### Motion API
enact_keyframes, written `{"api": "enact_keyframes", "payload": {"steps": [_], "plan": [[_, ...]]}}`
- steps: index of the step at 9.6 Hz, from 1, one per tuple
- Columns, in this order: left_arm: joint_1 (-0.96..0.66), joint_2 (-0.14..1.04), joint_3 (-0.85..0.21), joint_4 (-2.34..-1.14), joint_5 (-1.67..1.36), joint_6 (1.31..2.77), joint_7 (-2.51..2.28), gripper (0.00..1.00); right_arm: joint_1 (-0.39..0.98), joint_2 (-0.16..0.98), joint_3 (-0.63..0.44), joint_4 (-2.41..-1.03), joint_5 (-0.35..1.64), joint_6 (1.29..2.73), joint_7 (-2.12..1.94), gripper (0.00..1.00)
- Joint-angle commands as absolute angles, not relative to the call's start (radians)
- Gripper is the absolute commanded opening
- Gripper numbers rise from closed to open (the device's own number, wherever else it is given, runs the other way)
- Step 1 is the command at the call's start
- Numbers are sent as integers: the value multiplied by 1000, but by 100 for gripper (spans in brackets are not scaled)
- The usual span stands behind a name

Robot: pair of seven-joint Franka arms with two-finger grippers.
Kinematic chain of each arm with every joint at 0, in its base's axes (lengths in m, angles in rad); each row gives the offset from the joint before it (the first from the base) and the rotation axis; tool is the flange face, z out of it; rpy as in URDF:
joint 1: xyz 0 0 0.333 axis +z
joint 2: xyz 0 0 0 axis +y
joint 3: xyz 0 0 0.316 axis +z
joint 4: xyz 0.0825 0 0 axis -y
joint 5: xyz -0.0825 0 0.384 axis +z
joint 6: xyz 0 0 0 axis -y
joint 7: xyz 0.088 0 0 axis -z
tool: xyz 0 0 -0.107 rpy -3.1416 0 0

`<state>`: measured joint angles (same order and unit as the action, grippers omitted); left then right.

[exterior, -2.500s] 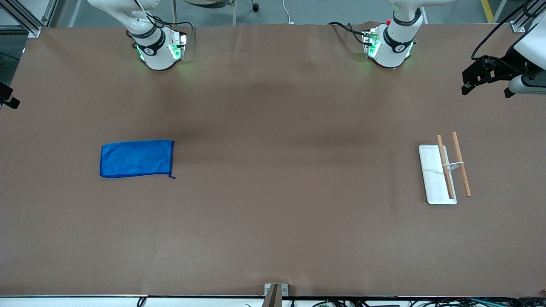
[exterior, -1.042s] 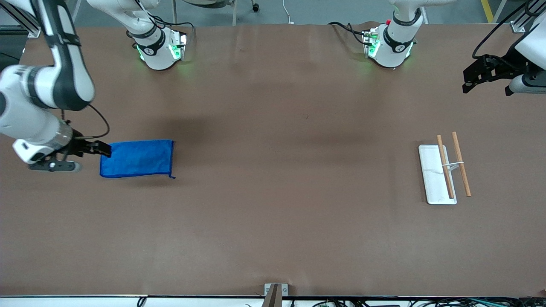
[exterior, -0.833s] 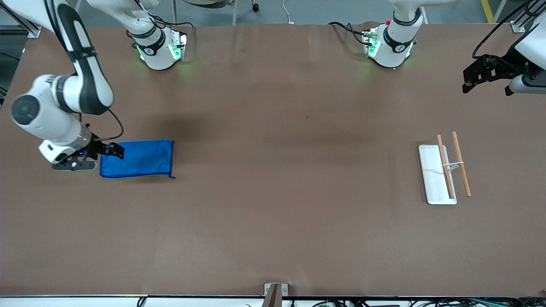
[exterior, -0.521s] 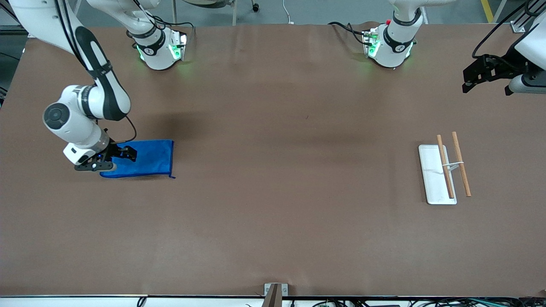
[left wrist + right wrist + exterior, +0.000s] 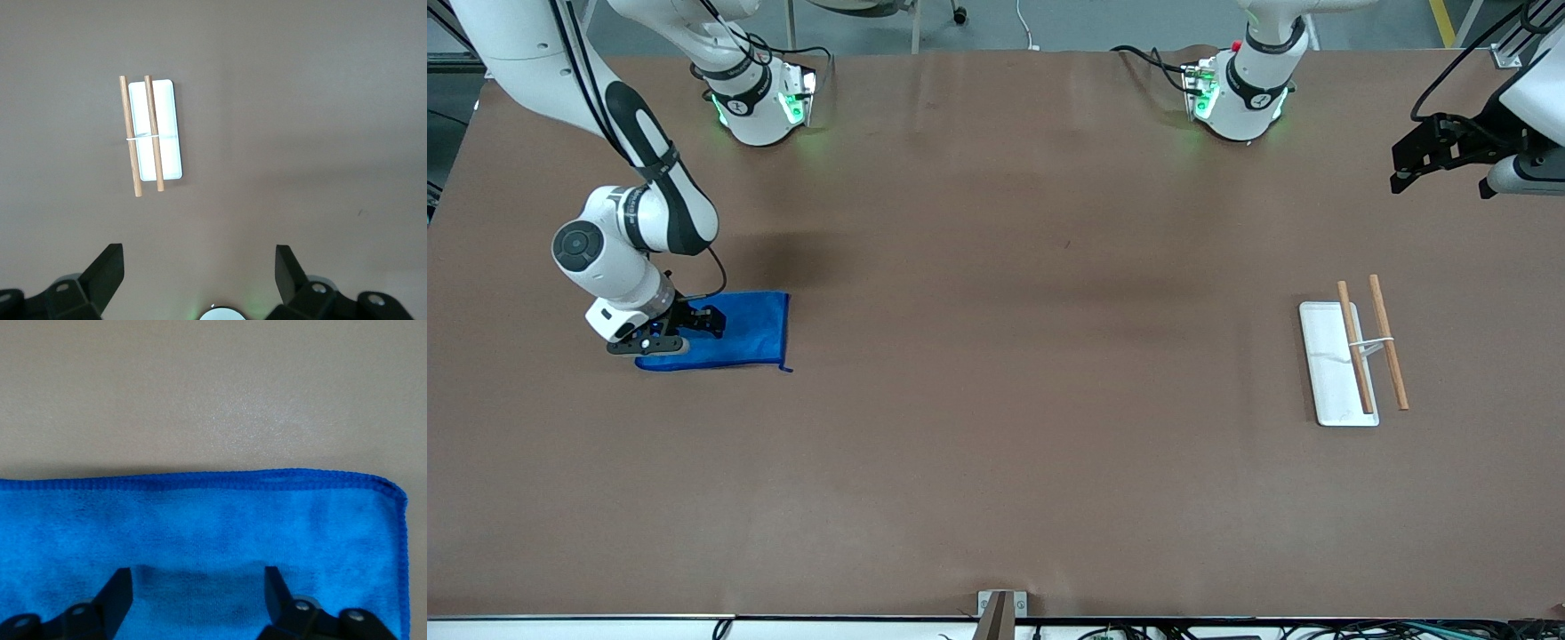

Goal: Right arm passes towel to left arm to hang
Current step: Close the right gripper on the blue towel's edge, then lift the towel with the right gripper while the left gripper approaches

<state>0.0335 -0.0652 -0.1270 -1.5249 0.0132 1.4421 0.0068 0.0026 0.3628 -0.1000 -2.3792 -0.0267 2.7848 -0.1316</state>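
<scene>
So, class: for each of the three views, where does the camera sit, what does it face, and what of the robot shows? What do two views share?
Front view: high across the table, facing both bases; right arm bent over the towel, left gripper waiting at the left arm's end.
Left wrist view: looks down past open fingers at the rack.
Right wrist view: close above the towel, open fingers showing.
Shared: rack in front and left wrist views; towel in front and right wrist views.

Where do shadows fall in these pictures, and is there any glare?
Front view: a soft dark shadow lies on the table beside the right arm. Right wrist view: a darker patch on the towel between the open fingers; mild sheen on the table. Left wrist view: soft shadows on the table.
</scene>
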Motion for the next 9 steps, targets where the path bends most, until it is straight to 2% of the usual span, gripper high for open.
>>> {"api": "enact_keyframes", "payload": {"steps": [1, 2, 3, 5, 8, 9], "plan": [[35, -58, -127, -1540, 2, 1428, 14, 100, -11, 365, -95, -2399, -31, 2809, -140, 26], [37, -58, -127, -1542, 0, 1428, 15, 100, -11, 364, -95, -2398, -31, 2806, -134, 2], [37, -58, -126, -1540, 2, 1428, 15, 100, -12, 364, -94, -2398, -29, 2800, -129, 0], [38, -58, -126, -1542, 2, 1428, 15, 100, -3, 329, -94, -2367, -28, 2675, -129, 0], [40, -57, -126, -1543, 0, 1427, 15, 100, 3, 232, -83, -2173, -28, 2267, -129, 0], [38, -58, -126, -1542, 2, 1427, 15, 100, 3, 207, -62, -2108, -26, 2172, -124, 0]]}}
